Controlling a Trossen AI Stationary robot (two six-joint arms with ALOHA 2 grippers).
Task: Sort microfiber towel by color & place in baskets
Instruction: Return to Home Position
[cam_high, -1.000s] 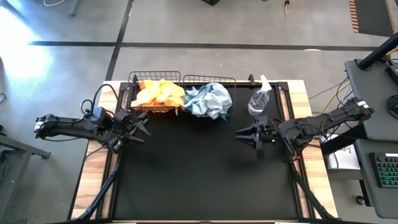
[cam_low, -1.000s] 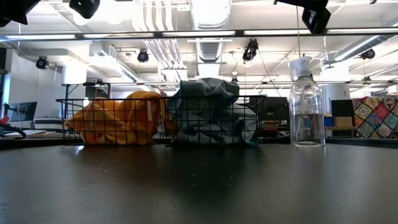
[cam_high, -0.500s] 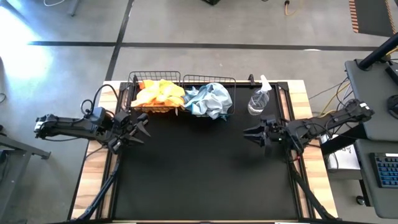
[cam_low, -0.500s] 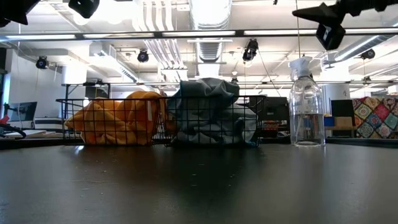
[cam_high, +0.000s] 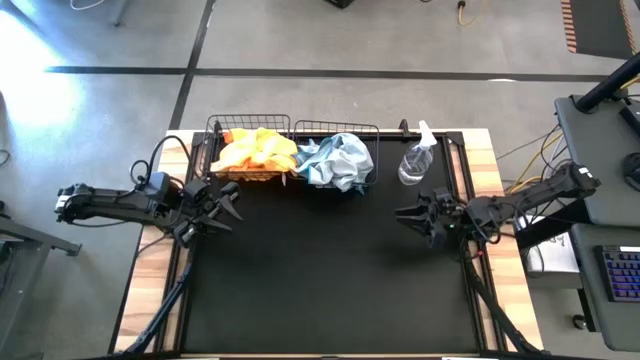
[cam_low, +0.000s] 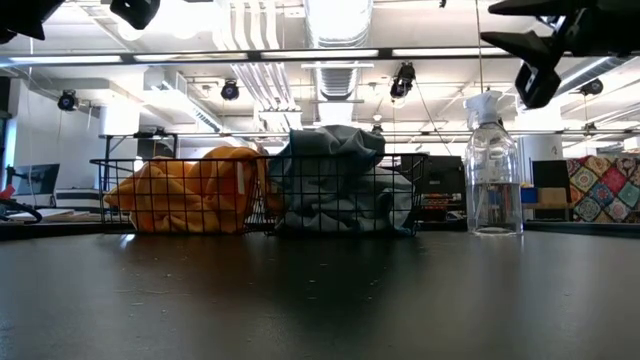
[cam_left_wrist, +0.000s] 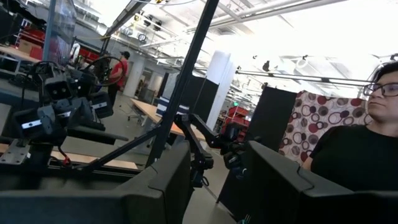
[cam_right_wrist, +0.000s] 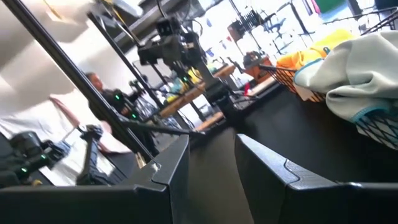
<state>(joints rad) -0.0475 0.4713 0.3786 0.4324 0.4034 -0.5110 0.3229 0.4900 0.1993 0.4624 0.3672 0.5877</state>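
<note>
The orange cloths (cam_high: 254, 152) are heaped in the left black wire basket (cam_high: 216, 128) at the table's far edge. The pale blue-grey cloths (cam_high: 338, 160) fill the right basket (cam_high: 372, 130) beside it. In the low view the orange heap (cam_low: 190, 192) and the blue-grey heap (cam_low: 340, 180) rise above the basket walls. My left gripper (cam_high: 232, 204) hovers open at the table's left side, holding nothing. My right gripper (cam_high: 404, 215) hovers open at the right side, near the spray bottle, and shows high in the low view (cam_low: 515, 42). The right wrist view shows both heaps (cam_right_wrist: 360, 62).
A clear plastic spray bottle (cam_high: 416, 160) stands upright to the right of the baskets, also seen in the low view (cam_low: 493, 170). The black mat (cam_high: 320, 270) spreads bare in front of the baskets. A person (cam_left_wrist: 367, 155) shows beyond the table in the left wrist view.
My right gripper has drawn back toward the table's right edge, staying open above the mat. The left arm, the cloths and the baskets have kept still.
</note>
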